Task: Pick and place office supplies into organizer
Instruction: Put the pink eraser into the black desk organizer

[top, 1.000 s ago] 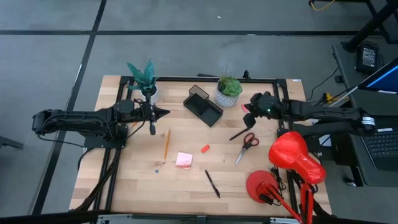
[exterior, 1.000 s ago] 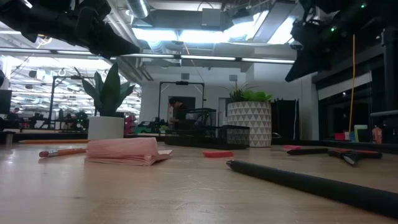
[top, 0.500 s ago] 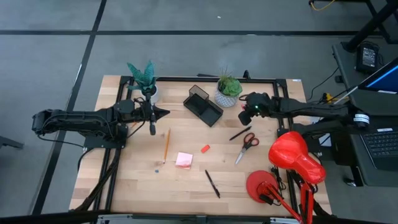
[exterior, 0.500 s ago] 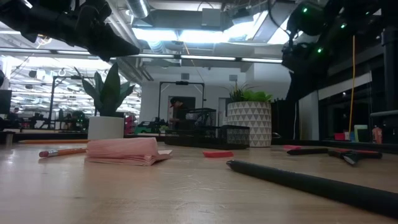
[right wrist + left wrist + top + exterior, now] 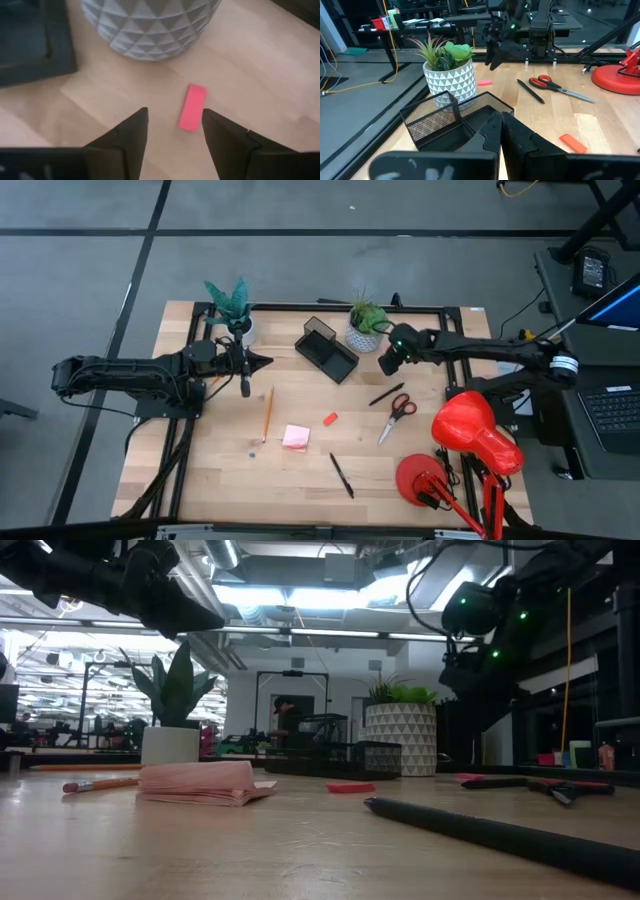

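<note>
Over on the left of the high view, the left gripper is pinched shut on nothing, its arm stretched level toward the middle. Below it lie one orange-yellow pencil, one pink square sticky-note pad, one small red eraser and one of two thin black pens. The black mesh organizer tray sits upper centre. The right gripper, fingers half open and empty, hangs over a second pink-red eraser beside the white patterned plant pot. The other pen lies next to one pair of red-handled scissors.
</note>
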Motion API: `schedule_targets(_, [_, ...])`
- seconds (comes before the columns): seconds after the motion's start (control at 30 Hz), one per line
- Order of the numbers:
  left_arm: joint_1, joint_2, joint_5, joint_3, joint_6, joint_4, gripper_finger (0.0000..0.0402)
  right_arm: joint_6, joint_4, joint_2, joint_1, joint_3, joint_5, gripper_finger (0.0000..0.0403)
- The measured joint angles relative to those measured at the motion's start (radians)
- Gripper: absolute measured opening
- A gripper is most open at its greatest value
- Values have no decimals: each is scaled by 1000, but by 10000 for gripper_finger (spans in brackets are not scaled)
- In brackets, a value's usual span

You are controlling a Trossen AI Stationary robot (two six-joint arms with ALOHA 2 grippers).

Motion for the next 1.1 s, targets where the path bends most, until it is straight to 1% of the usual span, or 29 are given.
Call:
schedule_targets(0.23, [0,0,0,0,0,0,3,1,10,63,-48,0,0,189])
schedule_targets(0.43, [0,0,0,0,3,0,3,-3,18,105,-58,0,0,189])
schedule_targets(0.7, [0,0,0,0,51,0,3,0,103,179,-60,0,1,189])
schedule_targets(1.1, [0,0,0,0,53,0,3,10,117,293,-119,4,7,189])
